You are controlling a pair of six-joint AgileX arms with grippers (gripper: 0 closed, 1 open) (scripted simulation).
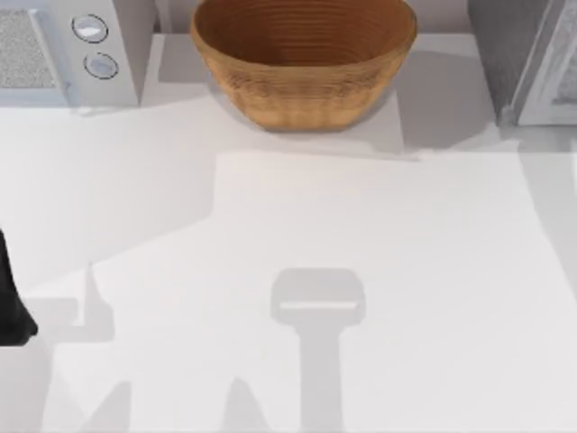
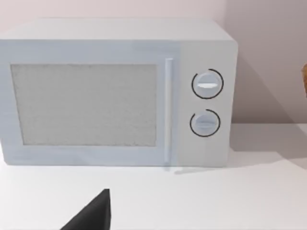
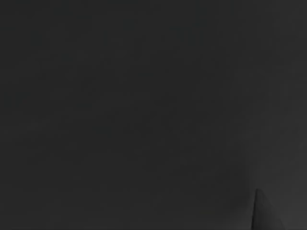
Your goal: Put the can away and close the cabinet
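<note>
Lacking any sure place for the can. Cabinet [image 1: 534, 63] at the worktop's [image 1: 361, 234] back right, basket [image 1: 304, 63] back centre, microwave [image 2: 120, 96] back left. Left end effector [image 2: 93, 213] facing the microwave; spread or pressed together, cannot tell. Right wrist view dark.

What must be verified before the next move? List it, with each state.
1. Can located: cannot tell.
2. Cabinet at the table's back right, door position: cannot tell.
3. Left arm parked at the table's left edge, its camera facing the microwave: ok.
4. Right wrist view usable: not ok, it is dark.
5. Wicker basket out of the way at the back: ok.
</note>
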